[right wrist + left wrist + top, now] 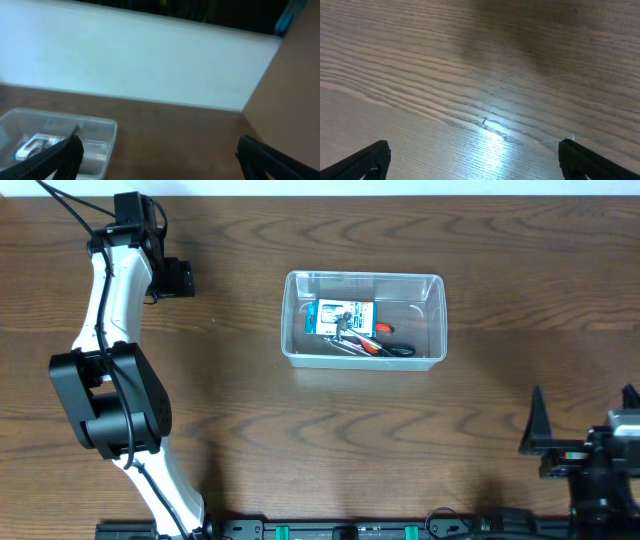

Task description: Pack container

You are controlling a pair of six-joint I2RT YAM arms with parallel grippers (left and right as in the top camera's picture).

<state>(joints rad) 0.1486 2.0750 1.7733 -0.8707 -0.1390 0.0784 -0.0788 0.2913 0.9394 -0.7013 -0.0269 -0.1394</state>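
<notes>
The clear plastic container [412,312] stands in the middle of the table. Inside it lie a small blue-and-white box [345,316] and hand tools with orange and black handles [385,347]. My left gripper [176,279] hangs open over bare wood at the far left, well away from the container; the left wrist view shows its gripper [475,162] with only tabletop between the fingers. My right gripper [583,412] stands open near the front right corner, pointing toward the back. In the right wrist view the right gripper [160,157] holds nothing, and the container [102,131] sits at lower left.
A pale wall [140,65] runs behind the table's far edge. Wood-grain tabletop [500,240] surrounds the container on all sides. The left arm's links [110,395] rise along the left side.
</notes>
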